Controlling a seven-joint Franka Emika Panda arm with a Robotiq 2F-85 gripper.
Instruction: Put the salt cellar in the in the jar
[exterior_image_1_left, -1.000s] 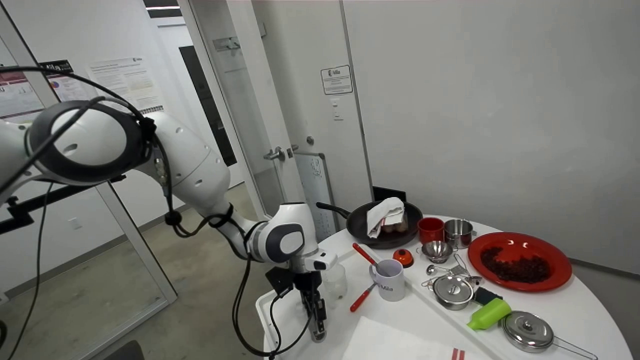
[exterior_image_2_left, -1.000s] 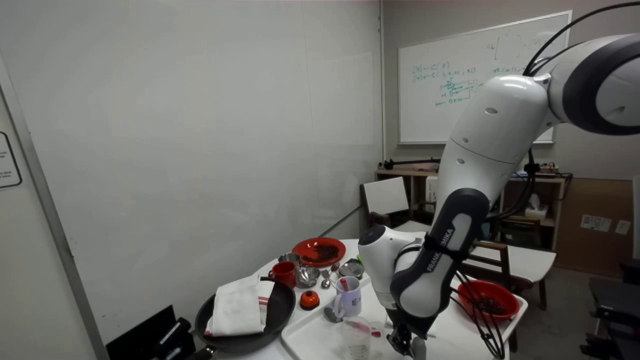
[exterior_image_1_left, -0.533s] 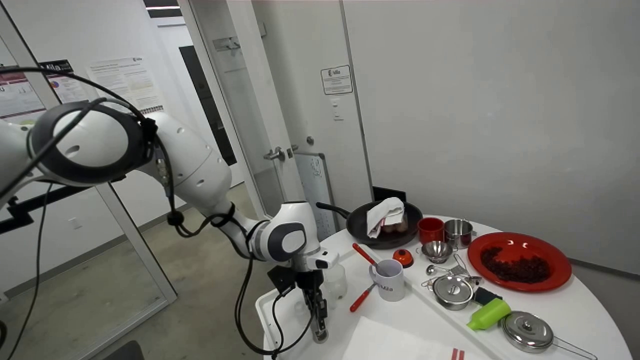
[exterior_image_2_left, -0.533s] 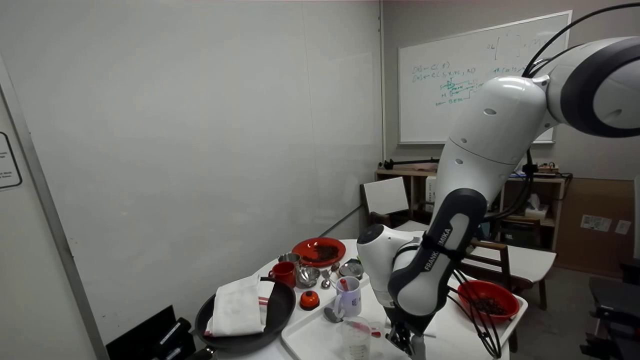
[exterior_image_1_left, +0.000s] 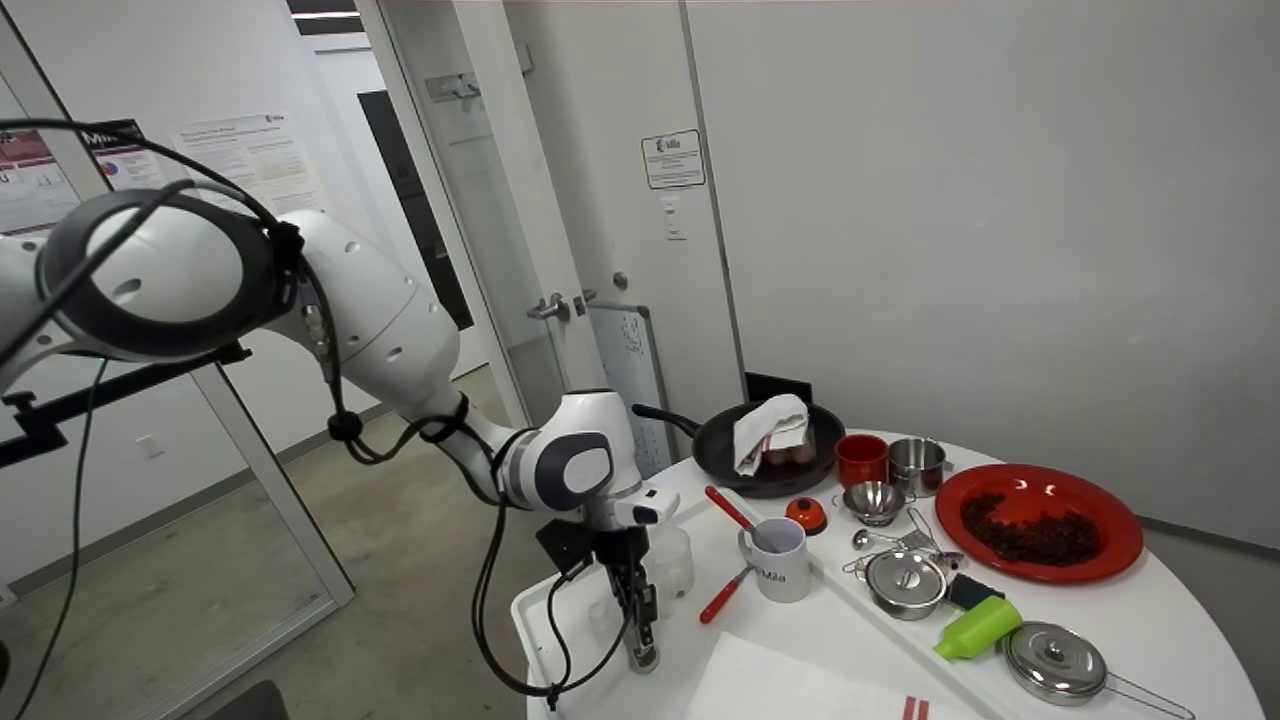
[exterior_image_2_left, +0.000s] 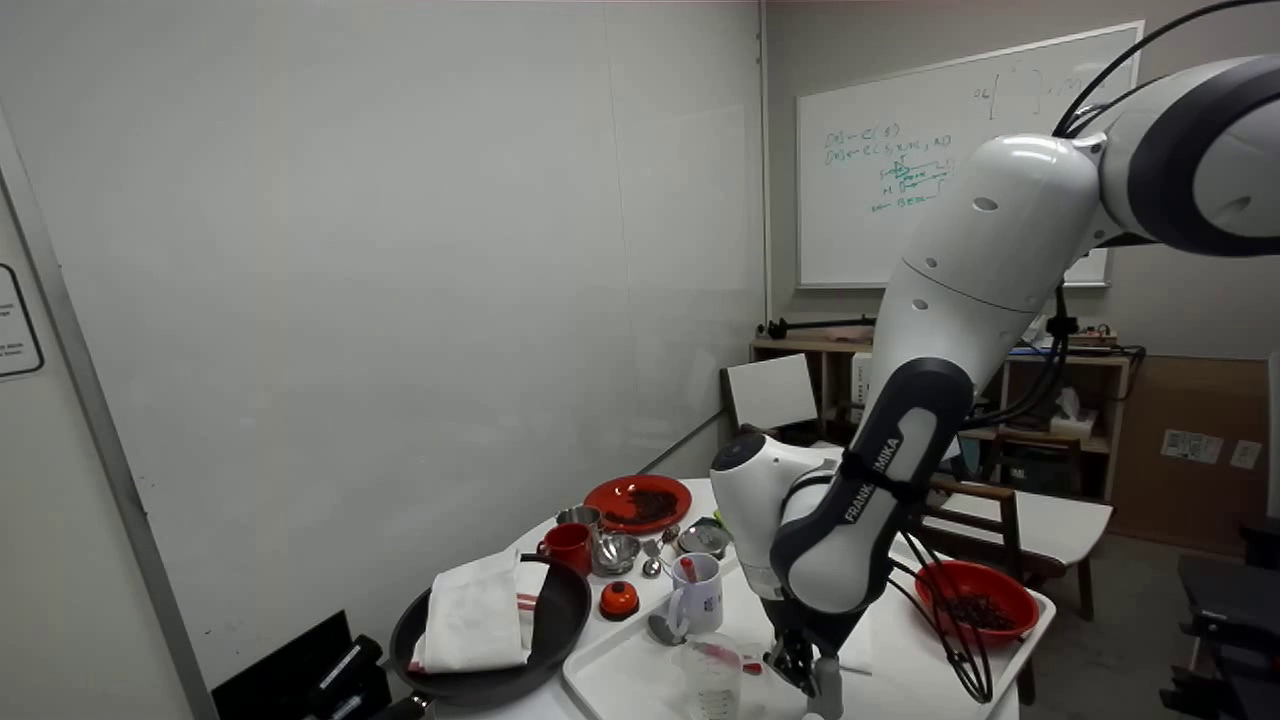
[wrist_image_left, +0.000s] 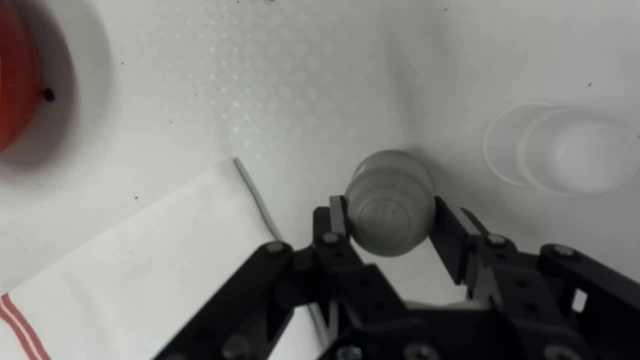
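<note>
The salt cellar (wrist_image_left: 390, 210) is a small grey translucent shaker, seen from its top in the wrist view. My gripper (wrist_image_left: 390, 200) has a finger against each side of it and is shut on it. In an exterior view the cellar's grey lower end (exterior_image_1_left: 643, 658) shows beneath my gripper (exterior_image_1_left: 640, 625), over the white tray. The jar (exterior_image_1_left: 672, 562) is a clear, pale cylinder with measuring marks, upright just behind the gripper there. In an exterior view the jar (exterior_image_2_left: 712, 680) stands left of the gripper (exterior_image_2_left: 808, 675), and its mouth looks open.
A small clear cup (wrist_image_left: 585, 150) is right of the cellar in the wrist view. A mug (exterior_image_1_left: 783, 570), a red-handled utensil (exterior_image_1_left: 722, 598) and a white towel (exterior_image_1_left: 790, 685) are close by. A red bowl (exterior_image_2_left: 975, 600) sits on the tray (exterior_image_2_left: 620, 640). A black pan (exterior_image_1_left: 770, 485) is beyond.
My gripper has risen a little with the salt cellar in it. The jar and the other objects have not moved.
</note>
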